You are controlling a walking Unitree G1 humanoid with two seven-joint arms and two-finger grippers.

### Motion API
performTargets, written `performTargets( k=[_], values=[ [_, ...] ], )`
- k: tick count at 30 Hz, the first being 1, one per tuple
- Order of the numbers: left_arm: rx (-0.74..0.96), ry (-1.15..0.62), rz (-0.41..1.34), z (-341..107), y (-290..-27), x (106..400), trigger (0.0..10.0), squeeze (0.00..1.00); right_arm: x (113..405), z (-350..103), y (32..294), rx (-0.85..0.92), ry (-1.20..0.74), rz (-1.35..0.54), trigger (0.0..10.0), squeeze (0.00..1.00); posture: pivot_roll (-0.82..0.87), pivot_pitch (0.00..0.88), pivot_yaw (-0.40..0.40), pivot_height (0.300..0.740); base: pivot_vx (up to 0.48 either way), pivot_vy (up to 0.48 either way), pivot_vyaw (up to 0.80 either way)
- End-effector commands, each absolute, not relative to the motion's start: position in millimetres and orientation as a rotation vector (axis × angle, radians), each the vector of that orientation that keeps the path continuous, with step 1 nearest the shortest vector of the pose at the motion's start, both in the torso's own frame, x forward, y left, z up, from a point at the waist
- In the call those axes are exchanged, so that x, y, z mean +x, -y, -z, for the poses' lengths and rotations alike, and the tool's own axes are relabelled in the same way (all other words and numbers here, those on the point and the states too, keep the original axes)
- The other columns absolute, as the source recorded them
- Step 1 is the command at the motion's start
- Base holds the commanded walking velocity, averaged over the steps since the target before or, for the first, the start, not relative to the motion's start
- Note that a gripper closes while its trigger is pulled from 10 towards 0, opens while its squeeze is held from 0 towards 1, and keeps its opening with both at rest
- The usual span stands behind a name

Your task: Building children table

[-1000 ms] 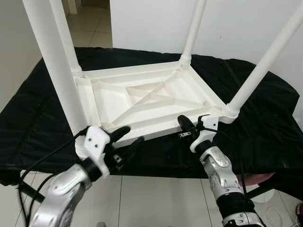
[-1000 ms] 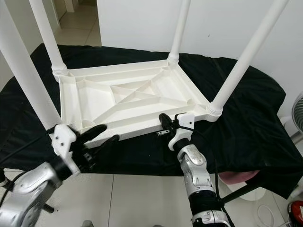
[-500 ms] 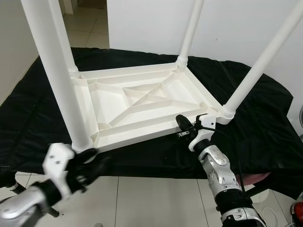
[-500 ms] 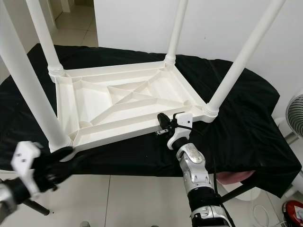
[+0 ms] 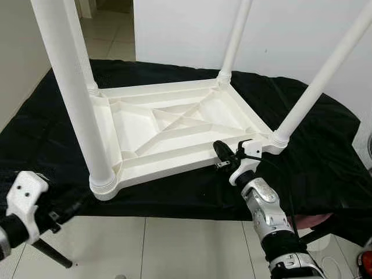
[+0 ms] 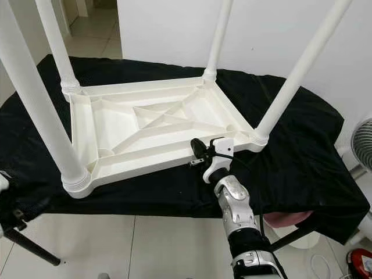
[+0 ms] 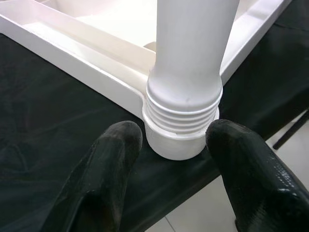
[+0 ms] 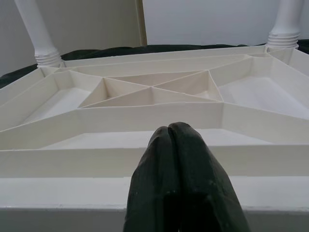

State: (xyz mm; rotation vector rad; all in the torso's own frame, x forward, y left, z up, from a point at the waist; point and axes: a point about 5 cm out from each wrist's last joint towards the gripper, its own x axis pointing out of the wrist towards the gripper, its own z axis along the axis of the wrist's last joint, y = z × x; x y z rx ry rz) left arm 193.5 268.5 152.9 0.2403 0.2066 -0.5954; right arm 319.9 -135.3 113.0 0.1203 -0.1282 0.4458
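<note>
The white children's table (image 5: 174,170) lies upside down on a black cloth, its four legs pointing up. My left gripper (image 7: 174,140) is open at the near-left corner. Its two black fingers (image 7: 113,159) stand on either side of the threaded base (image 7: 183,104) of the near-left leg (image 5: 72,99), a little apart from it. The left wrist mount (image 5: 23,200) sits low at the cloth's front edge. My right gripper (image 5: 222,153) is shut with nothing in it. Its fingertips (image 8: 175,137) rest at the table's near rim, close to the near-right leg (image 5: 317,81).
The black cloth (image 5: 325,157) covers the work surface and hangs over its front edge. Tiled floor (image 5: 174,244) lies below, with a thin black stand leg (image 5: 49,253) at the lower left. A fan (image 6: 363,142) and a pink object (image 6: 285,218) are at the right.
My left arm has dropped down and to the left, bringing its fingers to either side of the near-left leg's base. The right gripper has stayed at the near rim. The camera has shifted slightly.
</note>
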Motion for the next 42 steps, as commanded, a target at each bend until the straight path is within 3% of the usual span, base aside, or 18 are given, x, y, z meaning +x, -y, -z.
performTargets(
  k=[1,5,13,16,33,34,38,42],
  values=[
    [0.27,-0.19,0.529,-155.0,-274.6,196.9,10.0,0.0,321.1,-111.4,136.0,0.11,0.122,-0.447,10.0,0.0,0.08,0.0,-0.081,0.74,0.0,0.0,0.0],
    [0.28,-0.112,0.405,-163.0,-280.3,209.1,10.0,0.0,321.4,-111.3,136.3,0.113,0.128,-0.442,10.0,0.0,0.08,0.0,-0.081,0.74,0.0,0.0,0.0],
    [0.186,-0.035,0.338,-164.6,-271.7,220.2,10.0,0.0,321.1,-110.3,136.9,0.115,0.129,-0.437,10.0,0.0,0.07,0.0,-0.081,0.74,0.0,0.0,0.0],
    [0.128,-0.011,0.354,-158.6,-246.5,220.0,10.0,0.0,320.7,-110.1,137.0,0.121,0.131,-0.429,10.0,0.0,0.06,0.0,-0.079,0.74,0.0,0.0,0.0],
    [-0.023,0.004,0.499,-144.4,-181.9,223.8,10.0,0.0,320.4,-109.6,136.6,0.124,0.133,-0.415,10.0,0.0,0.04,0.0,-0.075,0.74,0.0,0.0,0.0],
    [-0.058,0.014,0.544,-143.3,-163.0,227.5,10.0,0.0,320.8,-109.7,136.1,0.126,0.134,-0.403,10.0,0.0,0.03,0.0,-0.069,0.74,0.0,0.0,0.0],
    [-0.077,0.019,0.574,-143.3,-153.2,230.0,10.0,0.0,321.4,-110.2,135.6,0.129,0.136,-0.392,10.0,0.0,0.03,0.0,-0.062,0.74,0.0,0.0,0.0],
    [-0.122,0.032,0.691,-143.2,-117.7,237.8,10.0,0.0,322.7,-111.3,136.9,0.133,0.146,-0.347,10.0,0.0,-0.01,0.0,-0.038,0.74,0.0,0.0,0.0]
  ],
)
